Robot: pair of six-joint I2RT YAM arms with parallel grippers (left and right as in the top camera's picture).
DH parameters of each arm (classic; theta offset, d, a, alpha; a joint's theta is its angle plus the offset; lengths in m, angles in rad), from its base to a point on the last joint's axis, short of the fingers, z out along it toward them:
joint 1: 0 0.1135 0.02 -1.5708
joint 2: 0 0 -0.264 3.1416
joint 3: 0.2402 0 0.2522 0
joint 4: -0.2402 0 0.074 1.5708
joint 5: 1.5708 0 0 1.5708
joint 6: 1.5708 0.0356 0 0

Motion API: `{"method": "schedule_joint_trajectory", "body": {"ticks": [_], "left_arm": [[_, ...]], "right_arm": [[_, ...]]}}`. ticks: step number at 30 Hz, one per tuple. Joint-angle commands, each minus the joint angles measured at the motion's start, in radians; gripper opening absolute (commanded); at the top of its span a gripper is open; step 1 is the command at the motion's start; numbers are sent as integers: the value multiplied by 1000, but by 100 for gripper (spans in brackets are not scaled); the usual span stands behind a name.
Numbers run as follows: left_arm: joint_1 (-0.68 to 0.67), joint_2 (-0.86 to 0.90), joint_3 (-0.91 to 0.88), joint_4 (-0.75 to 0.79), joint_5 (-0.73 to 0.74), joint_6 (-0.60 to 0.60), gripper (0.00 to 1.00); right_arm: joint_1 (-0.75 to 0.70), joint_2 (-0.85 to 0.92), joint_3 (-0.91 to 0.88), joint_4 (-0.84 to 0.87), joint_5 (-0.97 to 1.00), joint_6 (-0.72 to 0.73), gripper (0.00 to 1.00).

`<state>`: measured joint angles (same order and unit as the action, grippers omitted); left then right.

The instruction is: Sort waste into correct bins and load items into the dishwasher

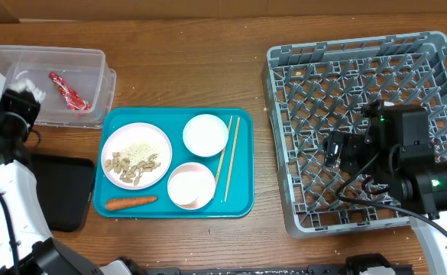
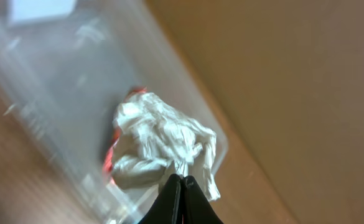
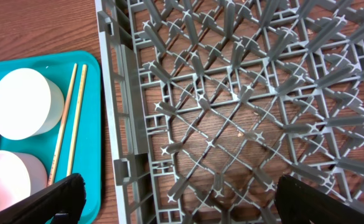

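Note:
My left gripper (image 2: 182, 180) is shut on the crumpled silver foil ball (image 2: 163, 143) and holds it over the clear tub (image 2: 57, 93); in the overhead view the gripper (image 1: 21, 98) is at the left end of the tub (image 1: 93, 57). The red sauce packet (image 1: 69, 92) lies in the tub. The plate (image 1: 137, 155) carries rice and nut scraps. The carrot (image 1: 131, 202), two bowls (image 1: 205, 134) (image 1: 191, 185) and the chopsticks (image 1: 228, 156) lie on the teal tray. My right gripper (image 3: 182, 199) is open and empty over the left part of the grey dish rack (image 1: 361, 61). The cup is not in view.
The teal tray (image 1: 242, 202) sits at the table's middle, between the tub and the rack. The flat black tray (image 1: 63, 195) lies at the front left, partly under my left arm. The rack's left wall (image 3: 116, 112) stands close beside the teal tray's right edge (image 3: 94, 124).

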<state>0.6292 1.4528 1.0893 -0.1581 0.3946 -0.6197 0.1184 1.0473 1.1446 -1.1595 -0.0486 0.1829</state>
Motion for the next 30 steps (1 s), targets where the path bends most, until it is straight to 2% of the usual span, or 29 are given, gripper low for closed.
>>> {"method": "schedule_joint_trajectory", "body": {"ticks": [1,3,5,6,7,10,12,14,17,19,20,22,23,26,30], "left_arm": [[-60,43,15,82,-43,22,4],[-93,84,15,125,-84,21,8],[-118,126,15,164,-89,21,27],[-124,142,16,179,-82,21,45],[-126,149,16,185,-79,21,59],[-126,149,27,169,-72,29,71],[-125,144,55,122,-35,77,73],[-125,127,91,0,-24,134,73],[-125,76,137,-285,-45,235,70],[-125,37,149,-466,-92,270,62],[-125,22,150,-543,-126,269,52],[-125,-8,150,-716,-227,269,15],[-124,-16,150,-804,-296,264,4],[-124,-14,135,-941,-484,188,4],[-124,1,63,-890,-632,113,4]], "right_arm": [[-2,-4,28,5,-5,4,100],[-2,-4,28,5,-5,4,100],[-2,-4,28,2,-5,4,100],[-2,-4,28,0,-5,4,100],[-2,-4,28,-2,-5,4,100],[-2,-4,28,-10,-5,4,100],[-2,-4,28,-10,-5,4,100],[-2,-4,28,-10,-5,4,100],[-2,-4,28,-10,-5,4,100],[-2,-4,28,-9,-5,4,100],[-2,-4,28,-9,-5,4,100],[-2,-4,28,-9,-5,4,100],[-2,-4,28,-10,-5,4,100],[-2,-4,28,-10,-5,4,100],[-2,-4,28,-10,-5,4,100]]}}
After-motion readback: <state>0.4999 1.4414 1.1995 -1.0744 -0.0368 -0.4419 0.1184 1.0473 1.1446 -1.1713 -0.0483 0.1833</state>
